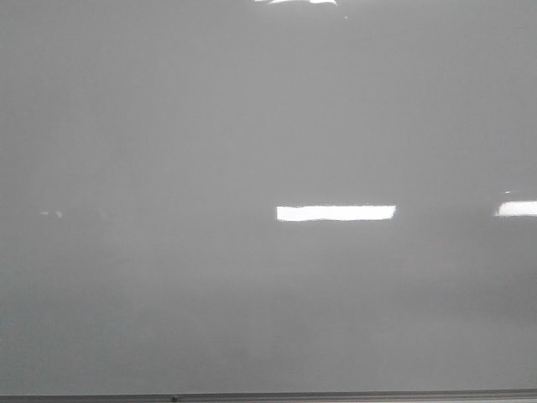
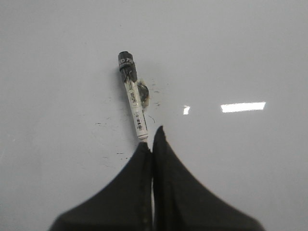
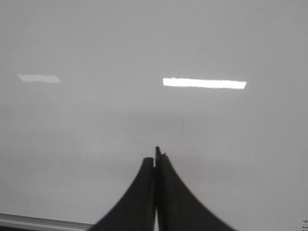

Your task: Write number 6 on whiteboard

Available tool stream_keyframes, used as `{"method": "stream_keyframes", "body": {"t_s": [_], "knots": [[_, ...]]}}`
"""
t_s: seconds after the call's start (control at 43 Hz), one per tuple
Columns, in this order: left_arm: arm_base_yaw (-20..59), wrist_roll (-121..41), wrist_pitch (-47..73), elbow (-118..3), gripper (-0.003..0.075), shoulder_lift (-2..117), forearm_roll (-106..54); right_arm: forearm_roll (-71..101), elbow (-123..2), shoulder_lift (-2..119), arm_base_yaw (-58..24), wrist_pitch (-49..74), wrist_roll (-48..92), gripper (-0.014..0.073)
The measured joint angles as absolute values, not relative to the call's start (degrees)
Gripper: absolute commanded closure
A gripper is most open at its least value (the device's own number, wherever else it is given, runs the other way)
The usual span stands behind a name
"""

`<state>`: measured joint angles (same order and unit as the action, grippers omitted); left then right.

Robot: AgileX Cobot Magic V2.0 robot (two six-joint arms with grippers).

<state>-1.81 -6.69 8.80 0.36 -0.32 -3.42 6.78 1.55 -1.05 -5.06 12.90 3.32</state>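
Observation:
The whiteboard (image 1: pixel 252 126) fills the front view, pale grey and glossy, and neither arm appears there. In the left wrist view my left gripper (image 2: pixel 151 137) is shut with nothing in it, and a white marker (image 2: pixel 136 108) is on the whiteboard beyond it. Its white end is just left of the fingertips and its black end (image 2: pixel 127 65) is farther up the whiteboard (image 2: pixel 240 57). My right gripper (image 3: pixel 155 155) is shut with nothing in it, close over the whiteboard (image 3: pixel 96 43). The number 6 is out of view in all three views.
Small black ink specks (image 2: pixel 103 125) and a dark smudge (image 2: pixel 144 94) lie around the marker. A thin dark edge strip (image 1: pixel 268 396) borders the board, also seen as an edge strip (image 3: pixel 38 222) in the right wrist view. A faint thin line (image 3: pixel 182 113) marks the board.

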Motion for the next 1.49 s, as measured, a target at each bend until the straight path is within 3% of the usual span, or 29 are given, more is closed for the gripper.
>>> {"method": "stream_keyframes", "body": {"t_s": [1.279,1.488], "knots": [[-1.8,-6.7,8.8,0.4,0.0741,-0.3,-3.4,6.8,1.5,-1.0,-5.1,12.9,3.3,0.0653],[-1.8,-6.7,4.2,0.4,0.0741,-0.3,-5.0,6.8,1.5,-1.0,-5.1,10.2,3.3,0.0653]]}}
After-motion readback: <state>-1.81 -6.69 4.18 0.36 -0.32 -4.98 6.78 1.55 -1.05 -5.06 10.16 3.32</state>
